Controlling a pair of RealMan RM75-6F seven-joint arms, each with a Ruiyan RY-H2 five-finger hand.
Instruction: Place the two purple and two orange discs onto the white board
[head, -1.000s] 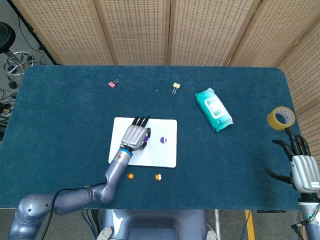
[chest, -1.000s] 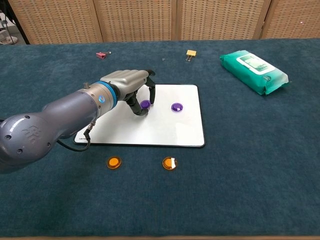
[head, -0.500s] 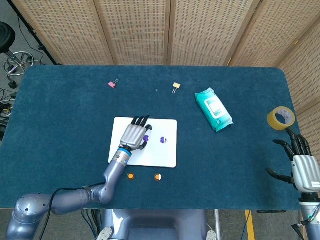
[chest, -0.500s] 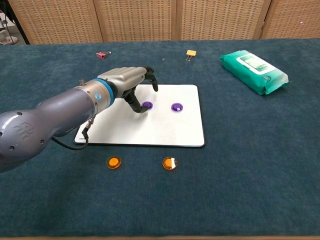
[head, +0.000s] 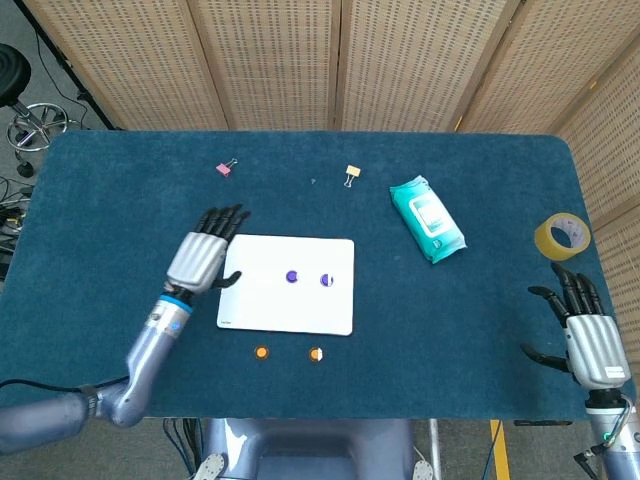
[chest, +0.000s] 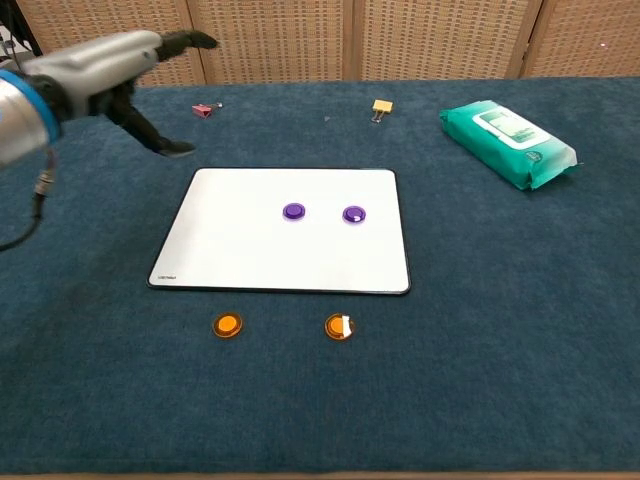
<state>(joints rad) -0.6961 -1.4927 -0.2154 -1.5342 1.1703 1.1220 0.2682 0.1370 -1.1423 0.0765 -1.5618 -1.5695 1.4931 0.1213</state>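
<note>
Two purple discs (head: 291, 277) (head: 324, 281) lie side by side on the white board (head: 260, 305); the chest view shows them (chest: 293, 211) (chest: 353, 214) on the board (chest: 240, 255) too. Two orange discs (head: 261, 352) (head: 316, 354) rest on the blue cloth just in front of the board, also seen in the chest view (chest: 227, 325) (chest: 339, 326). My left hand (head: 200, 259) hovers open to the left of the board with fingers spread, raised at the chest view's top left (chest: 120, 70). At the table's right front corner my right hand (head: 584, 335) is open and holds nothing.
A green wipes pack (head: 427, 219) lies right of the board. A roll of yellow tape (head: 561, 236) sits near the right edge. A pink clip (head: 224, 168) and a yellow clip (head: 351, 175) lie toward the back.
My left hand let go of the left purple disc on the board, opened, and lifted away to the left. The right hand shifted slightly.
</note>
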